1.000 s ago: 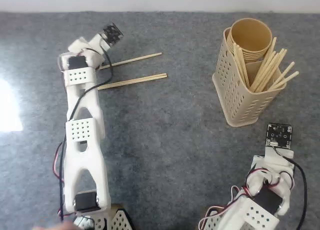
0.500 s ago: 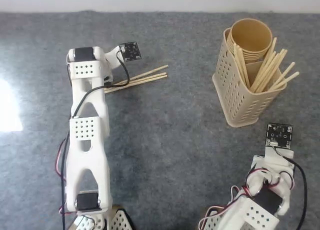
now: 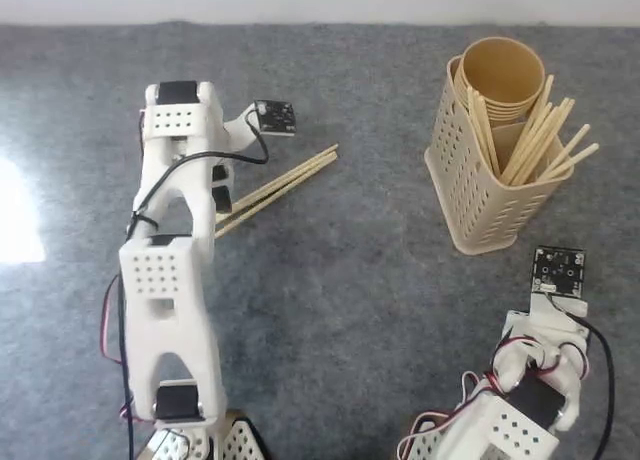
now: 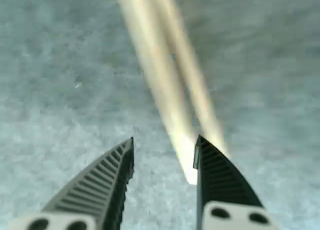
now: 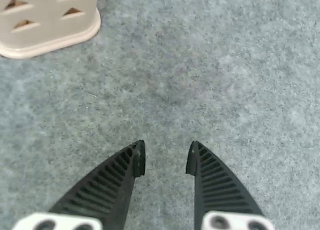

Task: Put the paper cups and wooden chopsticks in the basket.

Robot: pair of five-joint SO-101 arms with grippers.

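Wooden and pale, three in number: loose chopsticks point(image 3: 285, 180) flat on the grey bench point(image 3: 350, 310), side by side and close together, slanting away from the left arm point(image 3: 165, 270). Near ends hidden under that arm's head in the high view. Well apart from the basket point(image 3: 490, 195) on the other side of the bench.

Seen from the left wrist: left gripper point(image 4: 164, 145) parted to a moderate gap, low over the bench, clamped on nothing. One stick's near end inside the gap, hard by one jaw rather than centred, with bare bench between it and the opposite jaw. Second stick running down behind that same jaw, its end covered. Contact between wood and jaw impossible to tell through the blur.

Basket upright, perforated, cream-coloured. Inside it, stacked paper cups point(image 3: 498, 75) at the far end and a sheaf of stowed chopsticks point(image 3: 535, 140) leaning out over the rim.

Right gripper point(image 5: 165, 150) likewise parted to a moderate gap, holding nothing, above bare bench, with the foot of the basket a little way ahead of its tips.
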